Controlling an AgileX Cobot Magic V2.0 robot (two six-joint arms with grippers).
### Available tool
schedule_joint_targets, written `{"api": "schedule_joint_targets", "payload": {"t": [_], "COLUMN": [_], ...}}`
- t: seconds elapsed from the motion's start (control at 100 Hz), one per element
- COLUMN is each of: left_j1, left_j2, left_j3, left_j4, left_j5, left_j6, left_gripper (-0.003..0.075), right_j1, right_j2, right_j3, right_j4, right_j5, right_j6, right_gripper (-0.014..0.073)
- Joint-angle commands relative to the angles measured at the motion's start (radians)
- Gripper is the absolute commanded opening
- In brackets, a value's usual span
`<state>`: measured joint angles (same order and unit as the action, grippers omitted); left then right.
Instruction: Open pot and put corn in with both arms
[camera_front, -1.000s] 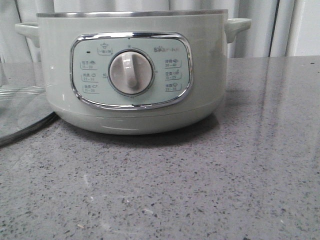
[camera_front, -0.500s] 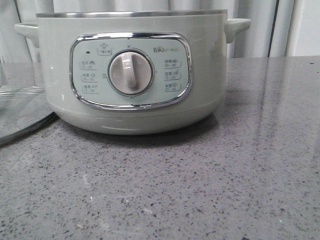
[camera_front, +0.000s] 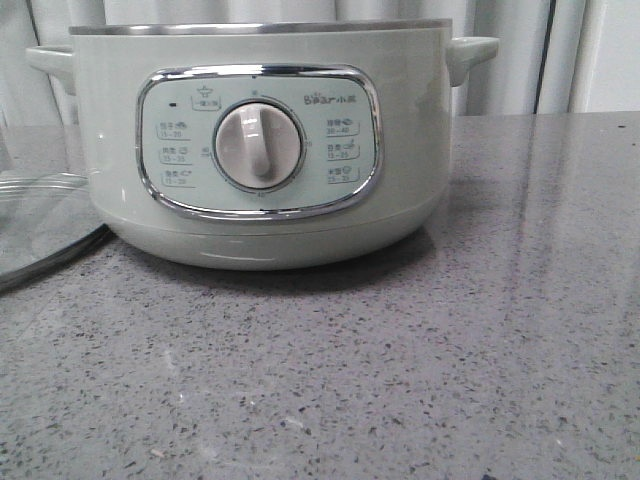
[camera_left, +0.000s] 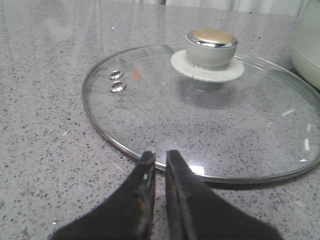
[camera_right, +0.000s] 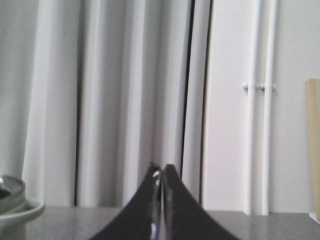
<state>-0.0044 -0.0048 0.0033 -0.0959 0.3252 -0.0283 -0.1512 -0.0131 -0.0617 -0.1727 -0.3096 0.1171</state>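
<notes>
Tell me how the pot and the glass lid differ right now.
The pot is opaque pale green and stands tall; the lid is clear glass and lies flat on the counter beside it. The pot carries a dial on its front panel; the lid has a gold-topped knob. Both are round with a metal rim.

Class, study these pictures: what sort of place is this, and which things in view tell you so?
Probably a kitchen-style test bench: an electric pot on a speckled grey stone countertop, its glass lid lying beside it, pale curtains behind.
</notes>
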Motion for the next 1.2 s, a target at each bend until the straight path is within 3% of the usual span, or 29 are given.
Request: {"api": "schedule_joint_targets", "payload": {"t": [0.0,0.04,0.1,0.16,0.47,0.72,1.19], "left_j1": [0.002,0.002,0.002,0.002,0.002,0.002,0.002], "left_j2": [-0.029,-0.029,-0.029,-0.029,-0.029,-0.029,-0.029], "left_j3": [0.02,0.02,0.02,0.02,0.02,0.02,0.02], "left_j4": [-0.012,-0.012,-0.012,-0.012,-0.012,-0.012,-0.012], "left_j5": [-0.039,-0.039,-0.039,-0.039,-0.039,-0.039,-0.039], "left_j6": [-0.008,-0.008,-0.008,-0.008,-0.008,-0.008,-0.008], "left_gripper": [-0.002,-0.002,-0.002,-0.002,-0.002,-0.002,-0.002], "right_j1": [-0.04,-0.042,-0.042,-0.042,-0.042,-0.042,-0.042], "right_j2": [-0.019,-0.019,-0.019,-0.019,-0.019,-0.019,-0.019], "right_j3": [0.069,0.095,0.084,0.09,0.09,0.09,0.09], "right_j4": [0.018,0.02,0.017,0.049,0.134,0.136,0.136], "right_j5": [-0.258,-0.252,-0.082,-0.017,0.371,0.615,0.614], "right_j6": [0.063,0.082,0.093,0.089,-0.117,-0.129,-0.129], "right_gripper": [-0.0064,-0.0064,-0.0064,-0.0064,-0.0064,-0.0064,-0.0064]}}
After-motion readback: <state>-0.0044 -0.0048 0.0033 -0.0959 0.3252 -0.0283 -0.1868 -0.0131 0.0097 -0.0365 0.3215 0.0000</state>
